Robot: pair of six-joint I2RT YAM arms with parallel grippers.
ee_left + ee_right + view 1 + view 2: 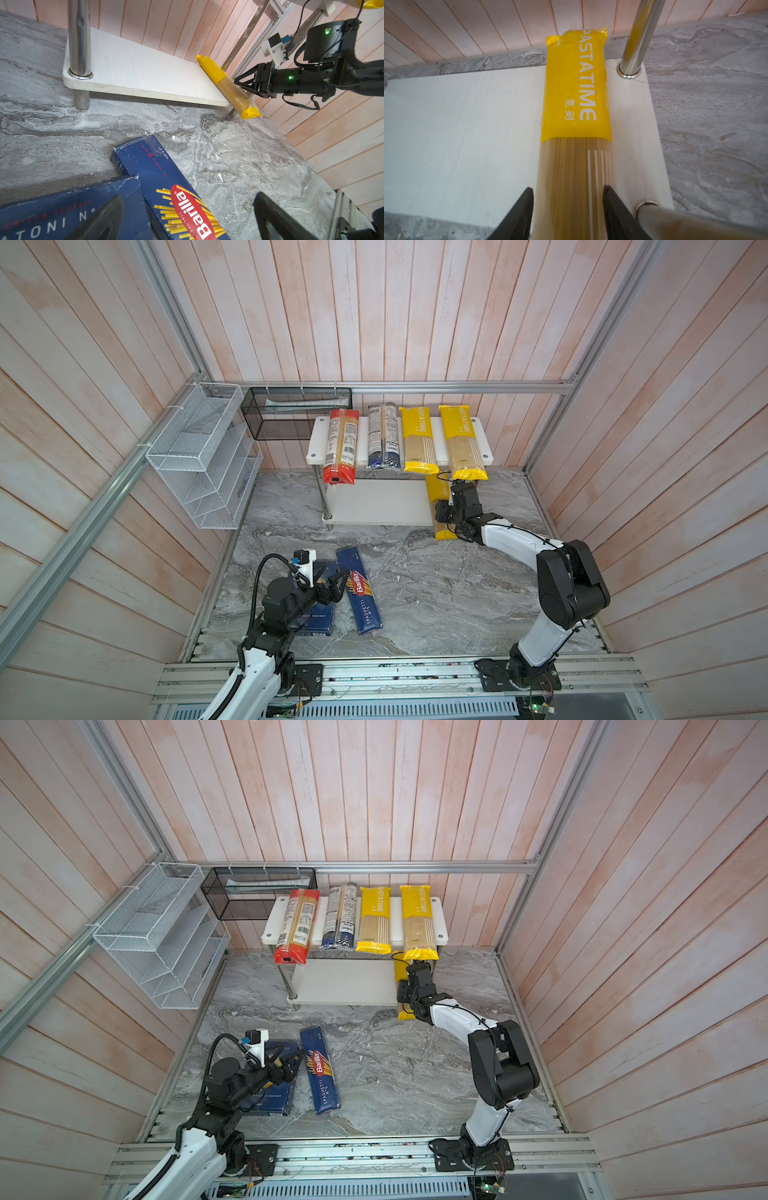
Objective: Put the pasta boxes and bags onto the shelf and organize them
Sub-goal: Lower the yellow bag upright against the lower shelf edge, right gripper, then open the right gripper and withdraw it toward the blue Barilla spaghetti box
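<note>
A: How far along with the shelving?

B: Looks well past halfway. Along the top board of the low white two-tier shelf [318, 439] with chrome posts, counting from its left end: clear spaghetti bag with red ends [341, 443], clear spaghetti bag with dark-blue ends [383, 435], first yellow PASTATIME bag [417, 439] with a clear window, second yellow PASTATIME bag [463, 443]. Down on the lower board, at the shelf's right end: third yellow PASTATIME bag [575, 93].

A: Left to do?

B: Only the boxes, judging by this. Flat on the grey marble tabletop [436, 593], well in front of the shelf's left end: wide dark-blue Barilla Rigatoni box [320, 614], with the long narrow dark-blue Barilla Spaghetti box [359, 591] just beside it. Hovering over both, jaws spread and empty: the left gripper [337, 581].

A: And the right gripper [568, 190]?

B: Astride the third bag's windowed half, jaws parted, seemingly not pinching.

A: Headings?

B: Every bag lengthwise front to back across the shelf, near ends overhanging its front edge. Third bag's printed end toward the shelf's back. Spaghetti box lengthwise toward the shelf, far end slanted slightly left.
</note>
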